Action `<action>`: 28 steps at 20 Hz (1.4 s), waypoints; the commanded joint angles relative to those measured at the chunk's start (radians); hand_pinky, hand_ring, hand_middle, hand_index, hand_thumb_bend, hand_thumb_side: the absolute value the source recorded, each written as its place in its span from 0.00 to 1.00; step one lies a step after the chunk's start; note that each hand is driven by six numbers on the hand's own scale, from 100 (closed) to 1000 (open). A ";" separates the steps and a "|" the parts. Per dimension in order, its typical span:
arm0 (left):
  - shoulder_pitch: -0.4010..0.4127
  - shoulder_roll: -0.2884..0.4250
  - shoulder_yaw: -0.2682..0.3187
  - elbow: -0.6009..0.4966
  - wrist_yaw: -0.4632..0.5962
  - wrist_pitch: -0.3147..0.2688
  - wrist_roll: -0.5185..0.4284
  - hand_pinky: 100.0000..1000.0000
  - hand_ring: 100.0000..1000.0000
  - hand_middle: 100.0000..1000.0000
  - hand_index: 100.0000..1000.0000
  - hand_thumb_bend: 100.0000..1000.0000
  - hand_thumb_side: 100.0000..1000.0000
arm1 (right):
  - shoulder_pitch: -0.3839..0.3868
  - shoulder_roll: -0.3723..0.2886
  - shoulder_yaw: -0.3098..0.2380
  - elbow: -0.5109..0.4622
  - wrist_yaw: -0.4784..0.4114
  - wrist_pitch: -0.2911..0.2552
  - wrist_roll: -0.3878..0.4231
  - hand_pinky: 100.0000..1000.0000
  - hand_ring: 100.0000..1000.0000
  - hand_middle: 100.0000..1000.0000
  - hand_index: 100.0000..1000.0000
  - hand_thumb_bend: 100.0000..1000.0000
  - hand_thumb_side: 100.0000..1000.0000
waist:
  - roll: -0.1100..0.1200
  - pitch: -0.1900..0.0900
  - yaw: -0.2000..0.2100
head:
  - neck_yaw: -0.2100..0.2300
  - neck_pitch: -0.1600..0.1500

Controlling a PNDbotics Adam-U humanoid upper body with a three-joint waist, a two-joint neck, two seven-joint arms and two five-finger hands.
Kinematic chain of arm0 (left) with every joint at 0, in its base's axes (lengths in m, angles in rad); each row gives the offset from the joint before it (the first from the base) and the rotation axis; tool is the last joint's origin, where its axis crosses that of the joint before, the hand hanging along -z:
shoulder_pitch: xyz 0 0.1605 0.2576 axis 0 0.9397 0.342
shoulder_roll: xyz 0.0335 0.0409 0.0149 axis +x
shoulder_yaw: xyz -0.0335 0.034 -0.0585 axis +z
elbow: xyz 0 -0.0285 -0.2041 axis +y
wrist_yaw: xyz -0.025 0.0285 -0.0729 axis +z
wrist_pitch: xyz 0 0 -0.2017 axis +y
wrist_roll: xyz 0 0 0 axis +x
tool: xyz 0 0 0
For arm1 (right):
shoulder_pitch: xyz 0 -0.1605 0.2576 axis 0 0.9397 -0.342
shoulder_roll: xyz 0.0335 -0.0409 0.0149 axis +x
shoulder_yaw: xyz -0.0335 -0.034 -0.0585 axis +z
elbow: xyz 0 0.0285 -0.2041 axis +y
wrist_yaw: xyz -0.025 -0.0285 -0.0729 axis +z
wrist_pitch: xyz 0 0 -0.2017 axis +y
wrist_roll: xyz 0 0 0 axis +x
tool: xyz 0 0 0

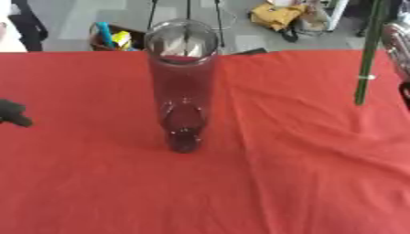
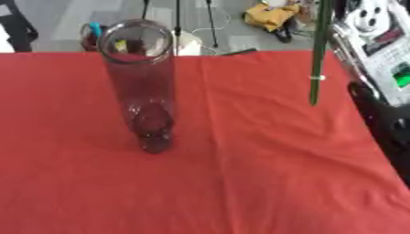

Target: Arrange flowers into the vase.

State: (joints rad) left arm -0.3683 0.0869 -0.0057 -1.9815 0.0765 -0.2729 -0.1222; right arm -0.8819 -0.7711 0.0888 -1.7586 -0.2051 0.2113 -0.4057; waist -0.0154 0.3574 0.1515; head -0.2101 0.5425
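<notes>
Left eye view: tall clear vase [image 1: 182, 82] upright mid red tablecloth [image 1: 304, 173]. Left hand [image 1: 13, 113] at left edge, well apart from vase, grip unclear. Green flower stem [image 1: 368, 55] hangs at right.

Right eye view: stem's lower end right of vase, above cloth; the hand holding it is out of sight.

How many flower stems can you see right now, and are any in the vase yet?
1. A single green stem hangs upright above the red tablecloth, right of the clear vase, which holds none. Its bloom and whatever holds it are out of view above.
</notes>
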 commanded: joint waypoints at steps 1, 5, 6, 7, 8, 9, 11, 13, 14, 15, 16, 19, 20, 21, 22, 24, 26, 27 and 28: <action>-0.004 0.014 -0.015 -0.019 0.002 -0.001 -0.008 0.46 0.55 0.77 0.77 0.00 0.96 | -0.048 -0.003 -0.001 0.015 -0.003 -0.006 0.002 0.00 0.00 0.00 0.00 0.00 0.59 | -0.003 -0.027 0.004 | -0.006 0.003; -0.003 0.017 -0.019 -0.019 0.003 -0.003 -0.014 0.46 0.55 0.77 0.77 0.00 0.96 | -0.105 0.017 0.013 0.046 0.009 -0.017 0.000 0.00 0.00 0.00 0.00 0.00 0.59 | -0.007 -0.027 0.019 | -0.013 0.006; -0.003 0.018 -0.020 -0.019 0.004 -0.003 -0.016 0.46 0.55 0.77 0.77 0.00 0.96 | -0.121 0.023 0.017 0.055 0.014 -0.020 0.000 0.00 0.00 0.00 0.00 0.00 0.59 | -0.008 -0.028 0.022 | -0.015 0.005; -0.002 0.019 -0.021 -0.019 0.004 -0.003 -0.017 0.46 0.55 0.77 0.77 0.00 0.96 | -0.136 0.028 0.019 0.064 0.019 -0.023 -0.002 0.00 0.00 0.00 0.00 0.00 0.59 | -0.009 -0.028 0.025 | -0.017 0.003; -0.002 0.019 -0.021 -0.019 0.004 -0.004 -0.018 0.46 0.55 0.77 0.77 0.00 0.96 | -0.147 0.032 0.021 0.072 0.022 -0.027 -0.004 0.00 0.00 0.00 0.00 0.00 0.59 | -0.009 -0.028 0.027 | -0.017 0.002; -0.002 0.020 -0.022 -0.019 0.005 -0.004 -0.019 0.46 0.55 0.77 0.77 0.00 0.96 | -0.153 0.035 0.023 0.079 0.025 -0.030 -0.005 0.00 0.00 0.00 0.00 0.00 0.59 | -0.010 -0.028 0.028 | -0.018 0.002; -0.003 0.022 -0.024 -0.019 0.006 -0.005 -0.021 0.46 0.55 0.77 0.77 0.00 0.96 | -0.183 0.046 0.024 0.086 0.028 -0.041 -0.011 0.00 0.00 0.00 0.00 0.00 0.59 | -0.012 -0.027 0.034 | -0.022 -0.007; -0.004 0.024 -0.027 -0.019 0.007 -0.007 -0.024 0.46 0.55 0.77 0.77 0.00 0.96 | -0.212 0.059 0.028 0.095 0.029 -0.051 -0.019 0.00 0.00 0.00 0.00 0.00 0.59 | -0.015 -0.025 0.040 | -0.024 -0.014; -0.004 0.025 -0.028 -0.019 0.006 -0.007 -0.026 0.46 0.55 0.77 0.77 0.00 0.96 | -0.223 0.064 0.029 0.099 0.029 -0.056 -0.024 0.00 0.00 0.00 0.00 0.00 0.58 | -0.016 -0.025 0.042 | -0.025 -0.017; -0.004 0.026 -0.028 -0.019 0.006 -0.007 -0.027 0.46 0.55 0.77 0.78 0.00 0.96 | -0.233 0.069 0.030 0.104 0.029 -0.061 -0.030 0.00 0.00 0.00 0.00 0.00 0.59 | -0.017 -0.025 0.044 | -0.026 -0.018; -0.004 0.026 -0.029 -0.019 0.006 -0.007 -0.028 0.46 0.55 0.77 0.78 0.00 0.96 | -0.241 0.074 0.030 0.107 0.028 -0.065 -0.035 0.00 0.00 0.00 0.00 0.00 0.59 | -0.018 -0.025 0.045 | -0.027 -0.020; -0.005 0.027 -0.032 -0.019 0.009 -0.007 -0.031 0.46 0.55 0.77 0.78 0.00 0.96 | -0.267 0.092 0.028 0.118 0.016 -0.071 -0.050 0.00 0.00 0.00 0.00 0.00 0.59 | -0.020 -0.024 0.052 | -0.031 -0.026; -0.005 0.028 -0.032 -0.019 0.009 -0.007 -0.032 0.46 0.55 0.77 0.78 0.00 0.96 | -0.275 0.097 0.029 0.120 0.015 -0.075 -0.054 0.00 0.00 0.00 0.00 0.00 0.59 | -0.021 -0.025 0.054 | -0.034 -0.028; -0.006 0.028 -0.033 -0.019 0.010 -0.007 -0.033 0.46 0.55 0.77 0.78 0.00 0.96 | -0.284 0.103 0.030 0.122 0.015 -0.078 -0.059 0.00 0.00 0.00 0.00 0.00 0.59 | -0.023 -0.025 0.057 | -0.037 -0.031; -0.006 0.029 -0.034 -0.019 0.010 -0.007 -0.034 0.46 0.55 0.77 0.78 0.00 0.96 | -0.292 0.109 0.031 0.126 0.014 -0.080 -0.063 0.00 0.00 0.00 0.00 0.00 0.59 | -0.024 -0.025 0.059 | -0.039 -0.033; -0.007 0.030 -0.036 -0.019 0.012 -0.006 -0.037 0.46 0.55 0.77 0.78 0.00 0.96 | -0.311 0.125 0.029 0.138 0.008 -0.083 -0.073 0.00 0.00 0.00 0.00 0.00 0.59 | -0.028 -0.025 0.065 | -0.044 -0.037; -0.007 0.031 -0.038 -0.019 0.011 -0.004 -0.042 0.46 0.55 0.77 0.78 0.00 0.96 | -0.327 0.139 0.030 0.151 0.002 -0.084 -0.077 0.00 0.00 0.00 0.00 0.00 0.59 | -0.032 -0.025 0.069 | -0.047 -0.041; -0.007 0.031 -0.039 -0.019 0.011 -0.003 -0.044 0.46 0.55 0.77 0.78 0.00 0.96 | -0.334 0.144 0.031 0.155 0.001 -0.085 -0.078 0.00 0.00 0.00 0.00 0.00 0.59 | -0.034 -0.025 0.072 | -0.049 -0.043; -0.007 0.031 -0.039 -0.019 0.011 -0.002 -0.046 0.46 0.55 0.77 0.78 0.00 0.96 | -0.340 0.149 0.033 0.160 0.000 -0.085 -0.078 0.00 0.00 0.00 0.00 0.00 0.59 | -0.035 -0.025 0.075 | -0.051 -0.044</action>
State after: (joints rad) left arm -0.3679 0.0972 -0.0334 -1.9815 0.0825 -0.2753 -0.1619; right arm -1.1970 -0.6130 0.1261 -1.5997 -0.1966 0.1282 -0.4798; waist -0.0537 0.3573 0.2270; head -0.2565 0.5125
